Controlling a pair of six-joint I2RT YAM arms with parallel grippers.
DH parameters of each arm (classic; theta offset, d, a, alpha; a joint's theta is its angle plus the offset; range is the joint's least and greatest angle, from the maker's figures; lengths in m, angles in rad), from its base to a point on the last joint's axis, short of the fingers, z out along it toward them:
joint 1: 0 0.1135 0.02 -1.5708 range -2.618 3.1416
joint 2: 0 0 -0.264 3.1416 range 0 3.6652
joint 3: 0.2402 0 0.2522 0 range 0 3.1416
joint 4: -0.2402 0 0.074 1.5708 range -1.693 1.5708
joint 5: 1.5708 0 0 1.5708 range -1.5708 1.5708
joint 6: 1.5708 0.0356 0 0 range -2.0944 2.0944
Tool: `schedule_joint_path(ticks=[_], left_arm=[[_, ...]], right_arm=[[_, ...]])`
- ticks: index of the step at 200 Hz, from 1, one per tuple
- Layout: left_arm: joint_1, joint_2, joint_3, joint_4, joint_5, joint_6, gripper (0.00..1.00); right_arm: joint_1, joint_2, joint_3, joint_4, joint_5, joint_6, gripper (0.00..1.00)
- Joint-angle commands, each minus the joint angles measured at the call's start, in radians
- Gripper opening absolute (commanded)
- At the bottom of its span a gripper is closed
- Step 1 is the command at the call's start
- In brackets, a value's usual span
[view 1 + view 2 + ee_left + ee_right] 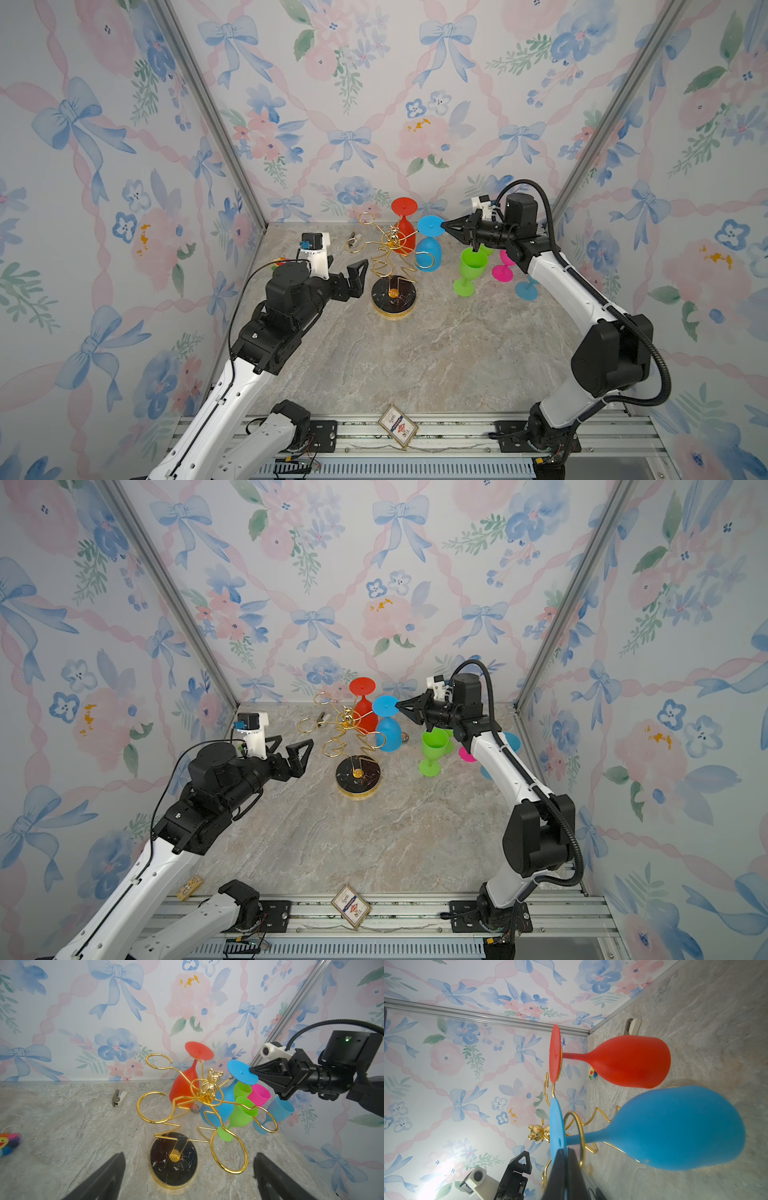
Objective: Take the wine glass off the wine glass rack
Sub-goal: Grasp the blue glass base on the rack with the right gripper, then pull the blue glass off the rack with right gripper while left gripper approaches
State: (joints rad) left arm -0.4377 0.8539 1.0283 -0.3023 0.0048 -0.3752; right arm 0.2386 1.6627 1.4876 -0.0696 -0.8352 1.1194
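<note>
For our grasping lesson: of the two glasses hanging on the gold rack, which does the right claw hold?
The blue hanging glass: the right claw pinches its foot, while the red glass hangs untouched.

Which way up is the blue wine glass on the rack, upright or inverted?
Inverted: the blue wine glass hangs from the wine glass rack, foot on top, bowl below.

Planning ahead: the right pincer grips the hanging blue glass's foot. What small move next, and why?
Probably slide the blue wine glass outward, off the wine glass rack: the right pincer is shut on its foot, and its stem sits in a gold loop.
</note>
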Motion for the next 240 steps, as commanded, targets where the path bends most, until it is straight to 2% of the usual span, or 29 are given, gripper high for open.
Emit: schedule_joint_path(ticks=[1, 140, 205, 240], left_arm=[[0.007, -0.009, -0.009, 0.001, -0.009, 0.015, 0.98], [0.008, -0.034, -0.013, 0.001, -0.005, 0.009, 0.98], [0.007, -0.006, 0.015, 0.002, 0.067, -0.002, 0.98], [0.008, 0.01, 0.03, 0.002, 0.106, -0.002, 0.98]], right_arm=[[0.012, -0.031, 0.0, 0.025, -0.028, 0.012, 0.0], [0.064, -0.016, 0.043, -0.04, -0.051, -0.025, 0.0], [0.052, -0.104, 0.039, -0.221, -0.015, -0.177, 0.0], [0.034, -0.154, 0.01, -0.26, -0.007, -0.206, 0.0]])
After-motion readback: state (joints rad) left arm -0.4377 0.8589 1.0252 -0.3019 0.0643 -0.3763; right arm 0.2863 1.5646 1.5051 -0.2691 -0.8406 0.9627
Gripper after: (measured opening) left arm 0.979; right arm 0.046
